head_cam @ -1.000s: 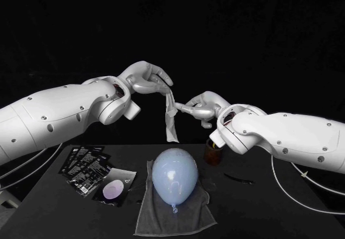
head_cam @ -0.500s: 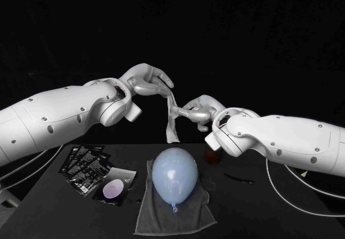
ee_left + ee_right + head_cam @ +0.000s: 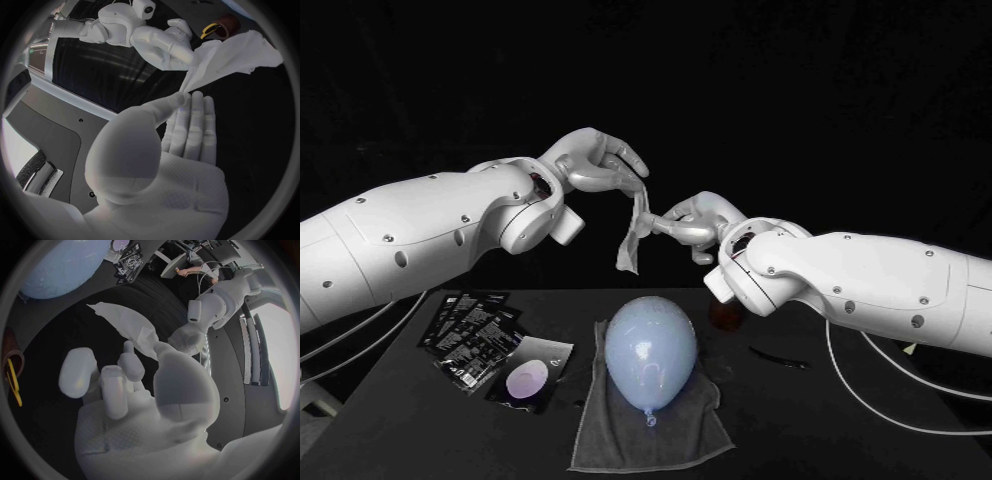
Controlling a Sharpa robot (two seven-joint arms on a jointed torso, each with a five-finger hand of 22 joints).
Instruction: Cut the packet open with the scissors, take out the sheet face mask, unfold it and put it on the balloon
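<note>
White arm shells (image 3: 416, 235), dark screws (image 3: 387, 237), pale cables (image 3: 831, 350), silver left hand (image 3: 596, 160), right hand (image 3: 697, 220), palms (image 3: 187, 200) perhaps dimpled

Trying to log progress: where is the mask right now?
In the head view the mask hangs in mid-air, held between the left hand and the right hand, above the balloon lying on the towel.

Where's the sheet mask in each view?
Head view: sheet mask hangs from the left hand, above the balloon.
Left wrist view: fans out beyond the left hand.
Right wrist view: just beyond the right hand.
Shared landmark: the left hand pinching it.
</note>
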